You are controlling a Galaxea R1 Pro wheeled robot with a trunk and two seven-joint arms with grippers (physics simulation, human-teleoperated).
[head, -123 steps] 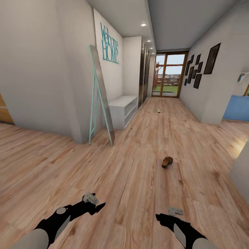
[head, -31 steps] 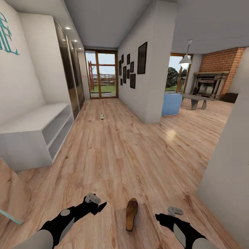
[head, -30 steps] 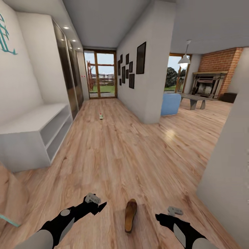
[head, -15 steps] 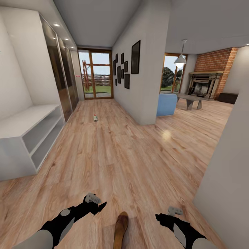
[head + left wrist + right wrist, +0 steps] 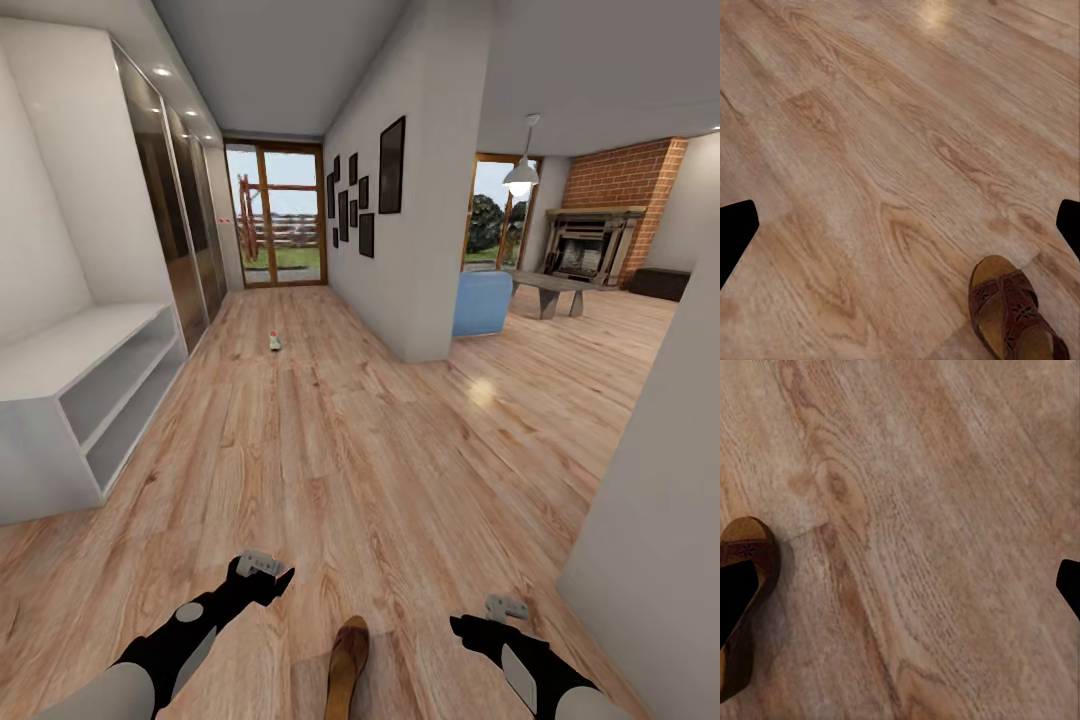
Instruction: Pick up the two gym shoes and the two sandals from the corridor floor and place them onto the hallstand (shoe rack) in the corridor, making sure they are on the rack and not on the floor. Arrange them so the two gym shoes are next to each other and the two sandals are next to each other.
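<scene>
One dark brown sandal (image 5: 348, 655) lies on the corridor floor (image 5: 340, 450) at the near edge of the head view, between my two arms. My left gripper (image 5: 262, 572) hovers open above the floor to its left. The left wrist view has the sandal (image 5: 1016, 315) off to one side of the open left gripper (image 5: 900, 225). My right gripper (image 5: 500, 616) is open to the sandal's right. In the right wrist view one finger partly covers the sandal (image 5: 746, 547). A gym shoe (image 5: 275, 342) lies far down the corridor. The hallstand is the low white rack along the left wall.
A plain low white rack (image 5: 70, 400) with two open tiers stands along the left wall, beside mirrored wardrobe doors (image 5: 185, 240). A white wall corner (image 5: 660, 520) is close on my right. A blue armchair (image 5: 482, 302) and a living room open past the right wall.
The camera has moved forward, so the sandal sits lower in the picture. In the last half second my left gripper rose and shifted slightly left; the right arm stayed put.
</scene>
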